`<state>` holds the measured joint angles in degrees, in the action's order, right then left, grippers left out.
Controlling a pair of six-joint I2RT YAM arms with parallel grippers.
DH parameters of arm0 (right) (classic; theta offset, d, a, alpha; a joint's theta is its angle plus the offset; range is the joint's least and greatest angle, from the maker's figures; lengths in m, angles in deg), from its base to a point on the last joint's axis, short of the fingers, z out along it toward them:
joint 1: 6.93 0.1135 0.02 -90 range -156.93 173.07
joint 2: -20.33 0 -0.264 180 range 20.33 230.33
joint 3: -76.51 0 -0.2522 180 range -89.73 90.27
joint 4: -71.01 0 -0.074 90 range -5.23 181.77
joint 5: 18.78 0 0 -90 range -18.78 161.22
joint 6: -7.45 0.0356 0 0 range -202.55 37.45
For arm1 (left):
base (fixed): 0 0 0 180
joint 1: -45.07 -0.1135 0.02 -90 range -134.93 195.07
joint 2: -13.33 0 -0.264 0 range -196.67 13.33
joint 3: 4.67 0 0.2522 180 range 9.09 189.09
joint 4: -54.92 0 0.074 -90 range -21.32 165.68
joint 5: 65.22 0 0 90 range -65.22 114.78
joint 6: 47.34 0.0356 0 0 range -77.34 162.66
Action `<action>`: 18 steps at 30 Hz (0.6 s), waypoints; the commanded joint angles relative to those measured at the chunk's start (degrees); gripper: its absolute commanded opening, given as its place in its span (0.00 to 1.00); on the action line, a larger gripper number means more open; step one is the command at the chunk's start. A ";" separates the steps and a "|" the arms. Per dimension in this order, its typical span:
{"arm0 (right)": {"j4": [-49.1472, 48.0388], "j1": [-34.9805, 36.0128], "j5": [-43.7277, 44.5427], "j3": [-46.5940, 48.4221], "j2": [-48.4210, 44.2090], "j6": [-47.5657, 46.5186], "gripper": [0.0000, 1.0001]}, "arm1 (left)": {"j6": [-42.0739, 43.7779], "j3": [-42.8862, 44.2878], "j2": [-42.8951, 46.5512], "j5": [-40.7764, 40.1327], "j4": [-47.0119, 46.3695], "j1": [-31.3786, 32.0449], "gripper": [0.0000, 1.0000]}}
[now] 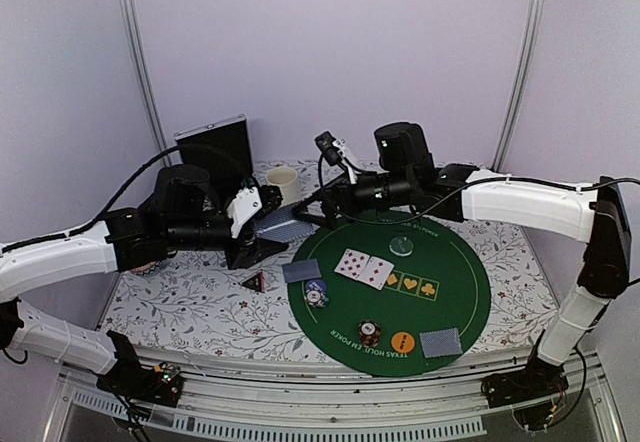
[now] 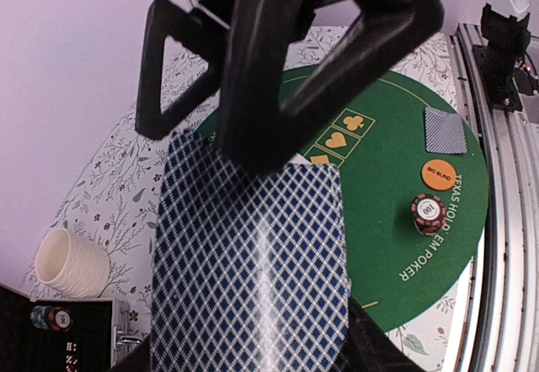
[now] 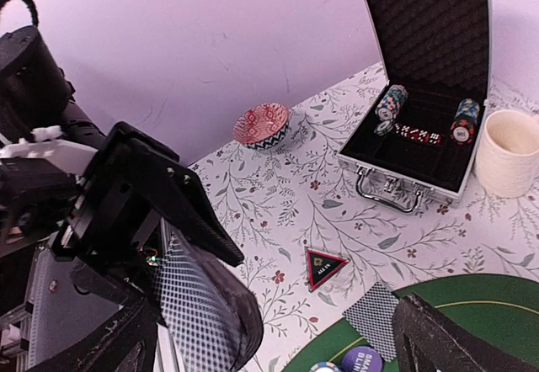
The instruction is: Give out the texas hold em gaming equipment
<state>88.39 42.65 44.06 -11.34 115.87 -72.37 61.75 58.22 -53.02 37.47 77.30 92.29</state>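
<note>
Seen from above, the left fingers [image 1: 262, 244] are clamped on a deck of cards [image 1: 285, 227] held over the bench [image 1: 180, 312]. The right fingers [image 1: 312, 216] stand spread apart just beside the deck and grip nothing. Whether they touch it cannot be told. On the near side of both pairs, on the green mat [image 1: 450, 282], lie two face-up cards [image 1: 363, 268], a blue-white chip stack [image 1: 316, 293], a dark red chip stack [image 1: 369, 333] and an orange disc [image 1: 403, 342]. A triangular token [image 1: 255, 282] lies on the bench near the left fingers.

In the left wrist view, the deck's diamond-patterned back [image 2: 253, 263] fills the space between the left fingers [image 2: 375, 351]. The right fingers [image 2: 278, 77] are open over its far edge. Beyond them, the orange disc [image 2: 438, 174] and the dark red chip stack [image 2: 429, 212] sit on the mat.

In the right wrist view, the right fingers [image 3: 455, 338] are wide apart and empty. The left fingers [image 3: 160, 204] hold the deck [image 3: 198, 305] between them. Beyond lie the triangular token [image 3: 324, 267], an open case [image 3: 421, 18] and a mug [image 3: 509, 153].
</note>
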 commanded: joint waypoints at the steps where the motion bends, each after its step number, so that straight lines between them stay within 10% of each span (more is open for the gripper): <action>1: -2.40 0.85 -4.15 3.90 5.58 3.92 0.99 | 0.38 -0.16 1.30 0.73 -1.63 -0.30 0.52; 6: 0.48 1.03 -1.86 4.57 6.38 2.05 0.98 | 0.44 -0.33 1.31 0.80 -1.85 -0.37 0.52; 18: 6.16 -0.22 -0.11 2.88 2.34 -0.21 0.53 | 0.43 -0.34 1.23 0.77 -1.77 -0.29 0.52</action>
<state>91.45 42.89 42.64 -8.74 120.09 -71.45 61.73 58.08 -52.91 37.57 77.37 92.29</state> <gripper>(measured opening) 0.567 0.520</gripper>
